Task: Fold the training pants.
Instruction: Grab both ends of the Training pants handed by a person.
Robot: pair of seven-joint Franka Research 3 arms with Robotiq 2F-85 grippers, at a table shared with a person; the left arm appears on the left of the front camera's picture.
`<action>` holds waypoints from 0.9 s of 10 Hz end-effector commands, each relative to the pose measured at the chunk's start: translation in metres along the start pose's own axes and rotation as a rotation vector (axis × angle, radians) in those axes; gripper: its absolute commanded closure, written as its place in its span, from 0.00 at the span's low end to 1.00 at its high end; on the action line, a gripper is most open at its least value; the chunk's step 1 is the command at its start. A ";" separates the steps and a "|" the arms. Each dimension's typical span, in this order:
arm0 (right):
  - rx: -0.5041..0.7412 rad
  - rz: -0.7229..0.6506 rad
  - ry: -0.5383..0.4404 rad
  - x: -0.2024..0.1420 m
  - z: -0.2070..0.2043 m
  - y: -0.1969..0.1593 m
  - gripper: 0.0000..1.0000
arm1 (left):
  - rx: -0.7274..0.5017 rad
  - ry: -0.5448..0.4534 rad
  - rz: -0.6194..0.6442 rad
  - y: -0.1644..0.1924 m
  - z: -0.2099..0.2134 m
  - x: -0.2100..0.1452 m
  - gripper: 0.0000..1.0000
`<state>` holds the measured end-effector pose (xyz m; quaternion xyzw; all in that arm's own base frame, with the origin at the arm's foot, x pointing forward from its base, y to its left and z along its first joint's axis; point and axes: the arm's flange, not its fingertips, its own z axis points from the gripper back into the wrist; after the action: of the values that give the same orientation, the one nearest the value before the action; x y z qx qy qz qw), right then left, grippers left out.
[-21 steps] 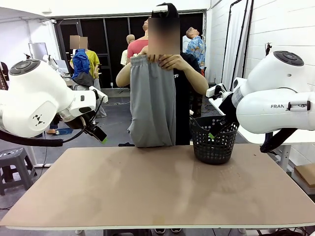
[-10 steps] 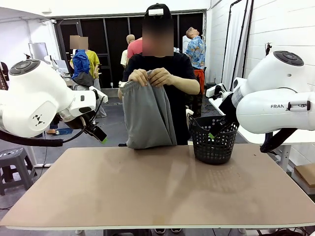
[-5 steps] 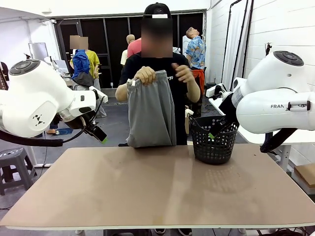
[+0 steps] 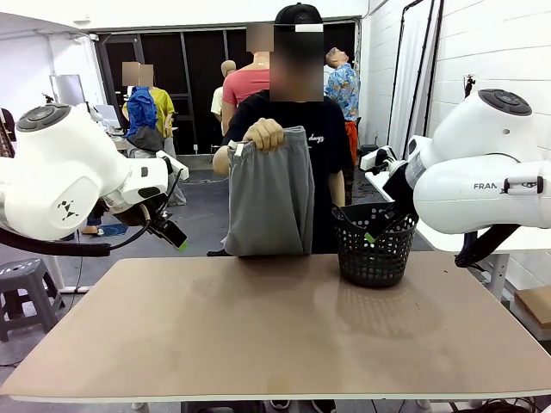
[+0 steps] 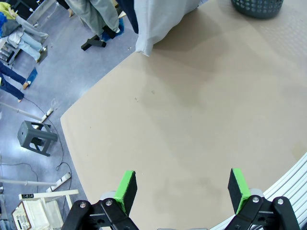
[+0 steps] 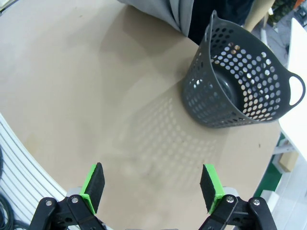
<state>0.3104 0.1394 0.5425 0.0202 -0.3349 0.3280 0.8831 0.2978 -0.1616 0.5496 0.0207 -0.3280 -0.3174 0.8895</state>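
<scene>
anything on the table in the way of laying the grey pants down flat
Nothing visible does. The training pants hang from the person's hand at the far edge of the table; the black basket stands beside them, toward the robot's right.

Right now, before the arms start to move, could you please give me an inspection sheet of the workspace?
Surface: tan table, flat, carrying the basket at its far right.
Job's things: grey training pants hang by the waistband from the person's hand, over the table's far edge; not yet laid down.
Clutter: black mesh basket, upright, nothing seen inside.
Tools: left tool and right tool are open, hold nothing, above the table.
Cables: black cable loops under the left arm, off the table.
Surroundings: stool on the floor beside the table; people farther off.
</scene>
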 end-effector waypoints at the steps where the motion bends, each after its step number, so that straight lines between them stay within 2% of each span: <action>1: 0.000 0.000 0.000 0.000 -0.001 0.000 0.00 | -0.005 -0.008 -0.012 0.002 -0.001 0.001 0.00; 9: 0.000 0.000 0.000 0.000 -0.001 0.000 0.00 | -0.005 -0.008 -0.012 0.002 -0.001 0.001 0.00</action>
<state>0.3104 0.1394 0.5425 0.0202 -0.3349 0.3280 0.8831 0.2978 -0.1616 0.5496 0.0207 -0.3280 -0.3174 0.8895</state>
